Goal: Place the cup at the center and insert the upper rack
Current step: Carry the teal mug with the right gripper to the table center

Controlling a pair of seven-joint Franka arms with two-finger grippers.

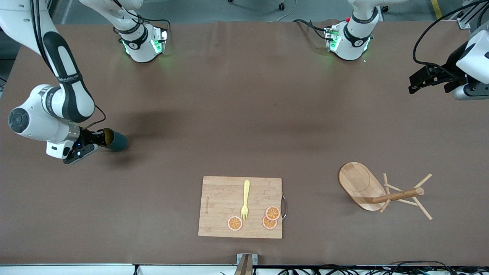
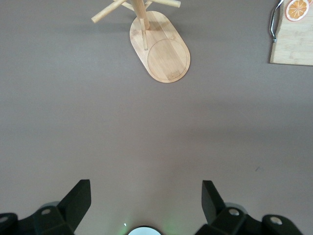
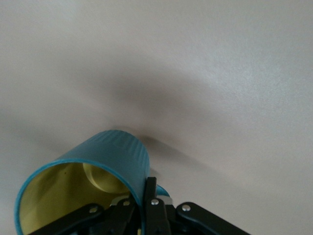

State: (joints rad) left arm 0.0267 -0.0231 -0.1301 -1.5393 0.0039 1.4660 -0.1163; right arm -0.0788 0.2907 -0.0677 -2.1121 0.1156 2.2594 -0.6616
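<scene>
The brown table [image 1: 244, 114] filled the scene, with both arms reaching out from their bases along its edge. The bamboo cutting board [image 1: 221, 206] lay flat at the edge nearest the front camera, about midway along the table, carrying a yellow fork [image 1: 245, 200] laid crosswise and three orange slices [image 1: 235, 223] close to the fork's tines; its metal handle [image 1: 284, 206] faced the left arm's end. The upper rack [image 1: 361, 185] stood upright toward the left arm's end of the table, about as near the front camera as the board and well apart from it, its oval base flat on the table, its round post [image 1: 397, 195] rising from it and its thin pegs [image 1: 422, 208] sticking out in the air. The left gripper [image 2: 145, 200] hung over bare table at the left arm's end, its jaws spread wide and empty; that arm waited. The right gripper [image 3: 139, 208] hovered low over the right arm's end of the table, its fingers [image 3: 151, 196] clenched on the rim wall of the cup [image 3: 102, 166], which it held tilted on its side with the mustard-yellow inside showing, clear of the table.
</scene>
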